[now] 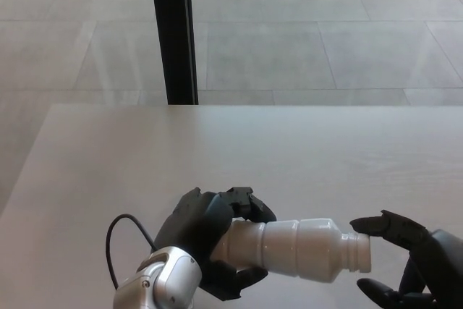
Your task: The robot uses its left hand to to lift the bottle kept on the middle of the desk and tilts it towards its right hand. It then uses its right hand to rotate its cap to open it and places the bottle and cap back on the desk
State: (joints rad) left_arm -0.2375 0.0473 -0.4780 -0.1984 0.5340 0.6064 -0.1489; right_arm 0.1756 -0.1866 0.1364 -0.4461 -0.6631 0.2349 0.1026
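Pale tiled floor point(289, 41) lies beyond the bench point(253, 150). One white bottle point(304, 249), tilted sideways above the bench's near edge, is clasped by the left robot hand point(210, 240). The right robot hand point(405, 262) has fingers spread around the bottle's neck, one fingertip point(359, 223) touching it.

bare desk point(239, 142) beyond, black post point(172, 32) behind

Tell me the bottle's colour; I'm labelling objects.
White, seen in the head view: the bottle.
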